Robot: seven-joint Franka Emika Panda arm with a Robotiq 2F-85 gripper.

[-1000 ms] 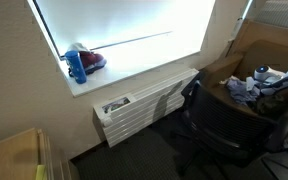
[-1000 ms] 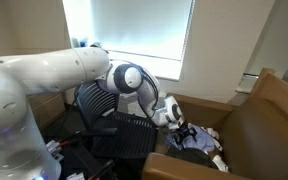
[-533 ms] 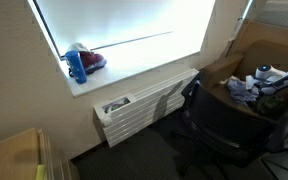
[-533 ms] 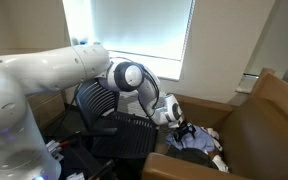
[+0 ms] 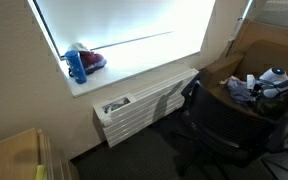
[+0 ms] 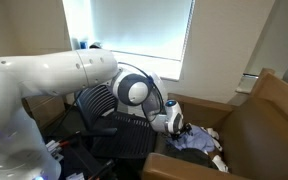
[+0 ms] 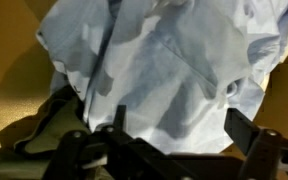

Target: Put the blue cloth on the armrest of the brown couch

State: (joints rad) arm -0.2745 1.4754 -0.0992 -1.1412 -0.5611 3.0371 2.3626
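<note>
The light blue cloth [image 7: 164,60] lies crumpled on the seat of the brown couch [image 7: 14,50] and fills most of the wrist view. It also shows in both exterior views [image 5: 241,91] [image 6: 197,141]. My gripper [image 7: 182,125] is open just above the cloth, with one dark finger [image 7: 119,122] to the left and the other finger [image 7: 246,125] to the right of a fold. In both exterior views the gripper [image 5: 268,88] [image 6: 180,126] hangs low over the cloth pile. A brown couch armrest [image 6: 189,166] shows in the foreground.
An olive-dark garment [image 7: 49,125] lies beside the blue cloth. A black office chair [image 5: 212,122] [image 6: 112,118] stands next to the couch. A white radiator [image 5: 144,100] sits under the windowsill, which bears a blue bottle [image 5: 76,66]. The couch back [image 6: 274,100] rises behind.
The arm has reached a little further toward the cloth pile on the couch. The cloth has not moved.
</note>
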